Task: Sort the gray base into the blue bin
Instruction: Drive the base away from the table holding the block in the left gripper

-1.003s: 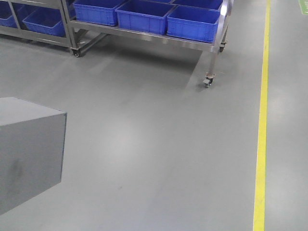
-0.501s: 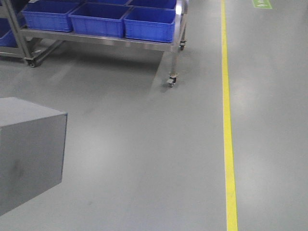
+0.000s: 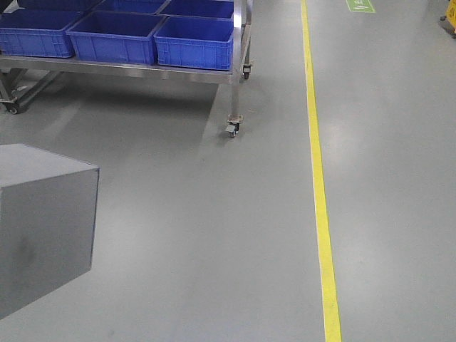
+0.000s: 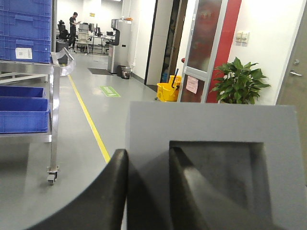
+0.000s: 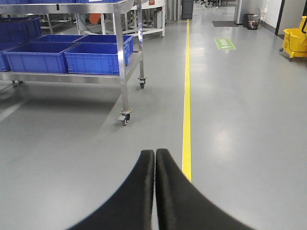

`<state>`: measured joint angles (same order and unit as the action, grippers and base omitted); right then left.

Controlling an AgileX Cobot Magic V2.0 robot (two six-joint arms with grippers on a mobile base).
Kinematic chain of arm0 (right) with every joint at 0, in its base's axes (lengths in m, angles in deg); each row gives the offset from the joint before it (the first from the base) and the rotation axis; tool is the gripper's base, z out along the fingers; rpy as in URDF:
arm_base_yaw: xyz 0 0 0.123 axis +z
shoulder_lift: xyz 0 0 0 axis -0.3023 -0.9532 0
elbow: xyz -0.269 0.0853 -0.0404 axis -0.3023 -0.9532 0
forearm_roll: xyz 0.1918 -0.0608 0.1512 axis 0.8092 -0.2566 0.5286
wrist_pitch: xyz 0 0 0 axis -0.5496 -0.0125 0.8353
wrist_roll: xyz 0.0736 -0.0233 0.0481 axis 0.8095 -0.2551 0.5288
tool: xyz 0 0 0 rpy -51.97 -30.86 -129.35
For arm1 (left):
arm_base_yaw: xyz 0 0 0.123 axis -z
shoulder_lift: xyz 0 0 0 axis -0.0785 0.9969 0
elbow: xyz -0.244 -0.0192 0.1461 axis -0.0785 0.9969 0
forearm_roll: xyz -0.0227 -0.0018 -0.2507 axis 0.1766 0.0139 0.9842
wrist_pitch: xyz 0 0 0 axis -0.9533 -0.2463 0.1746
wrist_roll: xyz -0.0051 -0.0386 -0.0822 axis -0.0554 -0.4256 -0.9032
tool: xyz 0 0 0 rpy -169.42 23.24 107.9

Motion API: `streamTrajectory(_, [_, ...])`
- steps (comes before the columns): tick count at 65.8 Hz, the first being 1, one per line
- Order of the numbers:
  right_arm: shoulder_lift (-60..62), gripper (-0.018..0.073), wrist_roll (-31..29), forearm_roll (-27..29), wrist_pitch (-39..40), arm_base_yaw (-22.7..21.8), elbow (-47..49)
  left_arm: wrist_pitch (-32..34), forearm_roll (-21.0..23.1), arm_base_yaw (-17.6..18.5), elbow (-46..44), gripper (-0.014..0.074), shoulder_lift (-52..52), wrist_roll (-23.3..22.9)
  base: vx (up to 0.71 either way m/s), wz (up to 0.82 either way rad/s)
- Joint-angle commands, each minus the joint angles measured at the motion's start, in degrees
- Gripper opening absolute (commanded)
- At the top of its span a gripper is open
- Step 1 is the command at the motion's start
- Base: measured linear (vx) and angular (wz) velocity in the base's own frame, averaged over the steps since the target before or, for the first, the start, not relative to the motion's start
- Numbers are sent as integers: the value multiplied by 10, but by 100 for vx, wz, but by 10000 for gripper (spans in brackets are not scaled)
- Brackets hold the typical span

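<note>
The wheeled steel rack (image 3: 142, 70) of deep blue plastic crates (image 3: 194, 44) has slid leftward in the front view, so the robot is probably turning in transit, delivery pending, left gripper (image 4: 147, 160) clamping the small matte gray base (image 4: 211, 143), right gripper (image 5: 155, 160) clenched empty.

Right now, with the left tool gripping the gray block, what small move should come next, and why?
Probably steer the mobile base leftward toward the deep blue plastic crates on the wheeled steel trolley. The left tool is shut on the small matte gray hollowed block, and the front view shows the crates far up left, likely beyond reach.
</note>
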<state>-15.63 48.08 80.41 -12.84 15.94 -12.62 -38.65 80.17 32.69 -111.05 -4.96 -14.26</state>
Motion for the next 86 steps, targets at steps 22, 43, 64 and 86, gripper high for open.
streamTrajectory(22, [-10,-5,-7,-3,42,-2,-1,62,0,1,-18,-6,4,-4,24,-5])
streamTrajectory(43, [-10,-5,-7,-3,42,-2,-1,62,0,1,-18,-6,4,-4,25,-2])
streamTrajectory(64, [-10,-5,-7,-3,42,-2,-1,62,0,1,-18,-6,4,-4,28,-1])
streamTrajectory(86, [-10,-5,-7,-3,42,-2,-1,62,0,1,-18,-6,4,-4,27,4])
